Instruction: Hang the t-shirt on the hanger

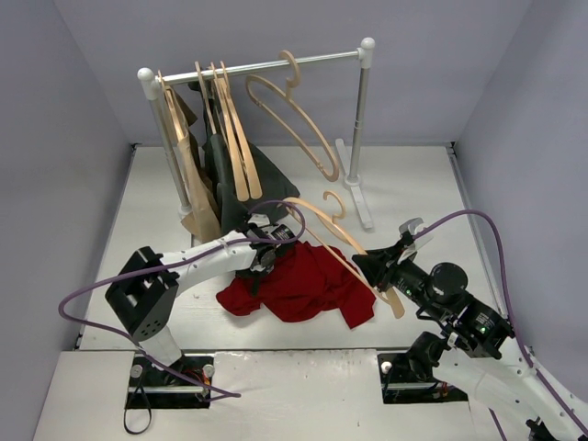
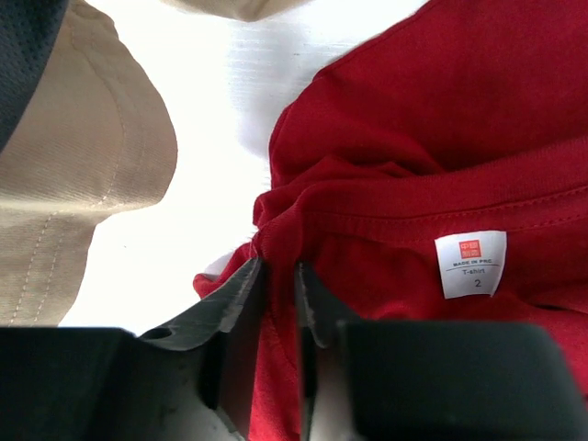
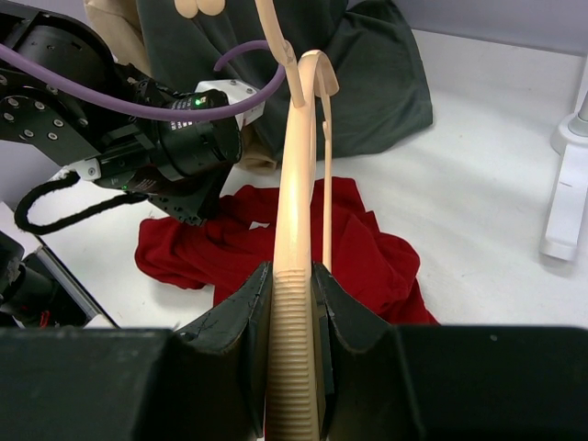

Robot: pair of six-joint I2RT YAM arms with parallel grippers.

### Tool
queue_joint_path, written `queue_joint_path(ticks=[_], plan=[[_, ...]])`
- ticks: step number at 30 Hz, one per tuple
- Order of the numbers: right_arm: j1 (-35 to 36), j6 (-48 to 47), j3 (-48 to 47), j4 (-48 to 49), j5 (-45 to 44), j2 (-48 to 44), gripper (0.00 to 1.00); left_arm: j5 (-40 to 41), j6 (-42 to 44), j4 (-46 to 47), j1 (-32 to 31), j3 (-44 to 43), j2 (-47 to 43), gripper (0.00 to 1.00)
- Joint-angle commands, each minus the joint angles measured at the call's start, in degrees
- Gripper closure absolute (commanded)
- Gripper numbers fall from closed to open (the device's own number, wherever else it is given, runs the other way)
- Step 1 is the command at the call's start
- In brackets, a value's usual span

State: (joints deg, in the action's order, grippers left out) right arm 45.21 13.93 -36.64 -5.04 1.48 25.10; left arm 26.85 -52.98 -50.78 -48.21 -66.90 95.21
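Right up against the right wrist lens, the right claw (image 3: 292,276) is clamped narrow on one ribbed end of the hanger (image 3: 296,175). The rest of the wooden arm and its hook reach away over the t-shirt (image 3: 367,262). From above, that hanger slants over the red heap, off the rail (image 1: 276,66) where other hangers and two clothed ones hang.

The left claw (image 2: 278,271) is low on the shirt's neck area. Its jaws stand only a little apart with a bunched fold of red cloth between them, just beside the collar seam and the white size label (image 2: 470,264). It looks like a pinch on that fold, though how firm I cannot tell. A beige garment (image 2: 73,165) hangs close on that side, and a dark green one (image 1: 243,179) sits behind.

The t-shirt lies crumpled on the white table (image 1: 413,184), between the two arms and in front of the rack.

As for progress — early to middle, by my reckoning. What is done: the hanger is in hand and brought to the shirt, and the collar edge has been found. What is left: lift and open the neck, pass each hanger shoulder inside, then settle the cloth over both shoulders — none of that shows yet, and no part of the hanger is inside the shirt.
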Motion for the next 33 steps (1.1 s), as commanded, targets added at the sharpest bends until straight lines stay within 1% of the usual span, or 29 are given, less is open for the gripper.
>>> queue_joint_path(ticks=[1, 6, 10, 15, 20, 22, 28, 33], plan=[[0.5, 0.7, -0.6, 5.2, -0.8, -0.1, 1.0, 1.2, -0.5, -0.5, 0.3, 0.0, -3.8, 0.89], [0.5, 0.6, -0.7, 5.2, -0.7, -0.1, 1.0, 1.8, -0.5, -0.5, 0.2, 1.2, -7.0, 1.0], [0.4, 0.5, -1.1, 5.2, 0.3, 0.0, 1.0, 2.4, 0.0, -0.5, 0.3, 1.9, -8.8, 1.0], [0.5, -0.3, -2.0, 5.2, 4.9, 0.1, 1.0, 4.9, 5.7, 0.7, 0.2, 1.2, -13.0, 1.0], [0.5, -0.4, -3.3, 5.2, 12.0, 0.9, 1.0, 7.8, 14.7, 5.3, 0.6, 2.4, -21.7, 1.0], [0.4, -0.2, -3.6, 5.2, 13.3, 0.8, 1.0, 8.0, 17.9, 7.1, 1.1, 3.0, -24.5, 1.0], [0.4, -0.4, -4.5, 5.2, 17.2, 0.5, 1.0, 7.7, 24.5, 11.1, 2.6, 4.5, -29.4, 1.0], [0.5, -0.2, -5.0, 5.2, 19.1, 0.9, 1.0, 6.5, 26.8, 13.7, 4.2, 5.9, -31.7, 1.0]])
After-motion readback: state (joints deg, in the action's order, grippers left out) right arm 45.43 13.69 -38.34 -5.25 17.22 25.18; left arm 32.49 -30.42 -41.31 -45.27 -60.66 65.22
